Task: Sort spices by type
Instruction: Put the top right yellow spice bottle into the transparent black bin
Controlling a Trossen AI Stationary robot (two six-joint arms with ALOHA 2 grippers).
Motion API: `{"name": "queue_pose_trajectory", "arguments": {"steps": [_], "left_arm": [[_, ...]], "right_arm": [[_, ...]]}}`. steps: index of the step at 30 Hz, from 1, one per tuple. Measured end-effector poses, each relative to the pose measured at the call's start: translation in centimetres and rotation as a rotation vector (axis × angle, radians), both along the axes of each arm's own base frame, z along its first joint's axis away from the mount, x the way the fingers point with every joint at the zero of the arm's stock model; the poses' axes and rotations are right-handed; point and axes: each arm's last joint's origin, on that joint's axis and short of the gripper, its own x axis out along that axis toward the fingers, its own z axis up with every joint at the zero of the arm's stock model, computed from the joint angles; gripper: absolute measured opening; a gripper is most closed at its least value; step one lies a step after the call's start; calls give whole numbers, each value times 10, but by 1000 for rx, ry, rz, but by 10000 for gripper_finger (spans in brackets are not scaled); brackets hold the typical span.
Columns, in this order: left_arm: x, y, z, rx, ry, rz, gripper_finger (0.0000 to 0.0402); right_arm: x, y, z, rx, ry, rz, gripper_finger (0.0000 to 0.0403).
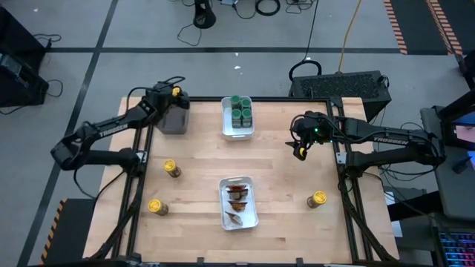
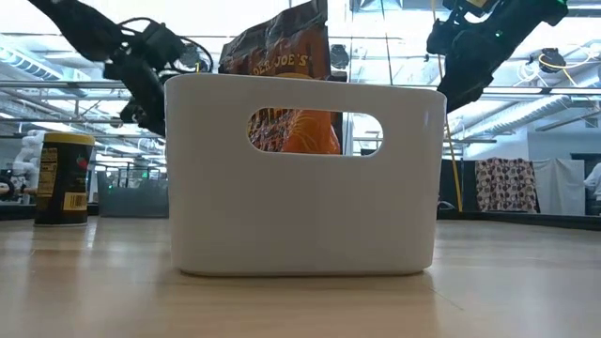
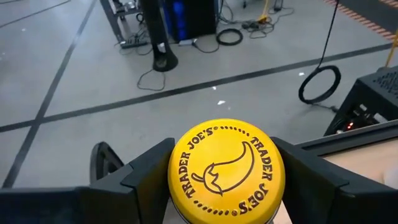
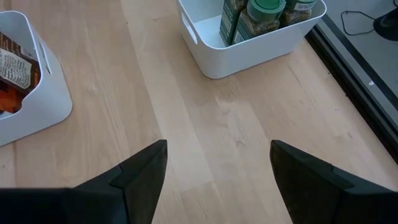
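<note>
My left gripper [image 1: 175,94] [image 3: 227,177] is shut on a yellow-lidded jar [image 3: 225,169] over the far end of the dark grey tray [image 1: 172,120]. My right gripper [image 1: 300,151] [image 4: 217,165] hangs open above bare wood at the table's right middle. Three more yellow-lidded jars stand on the table: two at the left [image 1: 172,168] [image 1: 156,207] and one at the right [image 1: 317,199]. Green-lidded jars [image 1: 240,110] [image 4: 258,15] stand in the far white bin [image 1: 226,127]. Brown-orange packets [image 1: 237,196] [image 2: 286,66] sit in the near white bin [image 1: 251,219]. My left gripper pinches the yellow-lidded jar between its two fingers [image 3: 146,171], one on each side, just under the rim of the lid [image 3: 180,186]. The printed lid top faces the wrist camera. The jar's body and base are hidden below the lid, so whether it rests on the tray I cannot tell.
The two white bins sit along the table's middle line, one far, one near. The dark grey tray is at the far left corner. A black case [image 1: 341,83] stands beyond the far right edge. Open wood lies between the bins and to their right.
</note>
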Motion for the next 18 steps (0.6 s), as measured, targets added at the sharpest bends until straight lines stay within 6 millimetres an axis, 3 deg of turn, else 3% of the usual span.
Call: {"name": "queue_pose_trajectory", "arguments": {"steps": [11,18], "left_arm": [[10,23,-35,-65,89,51,251],[13,30,-47,-102,83,22,251]], "right_arm": [[-1,0,-1,2,9,0,267],[-1,0,-1,0,9,2,267]]}}
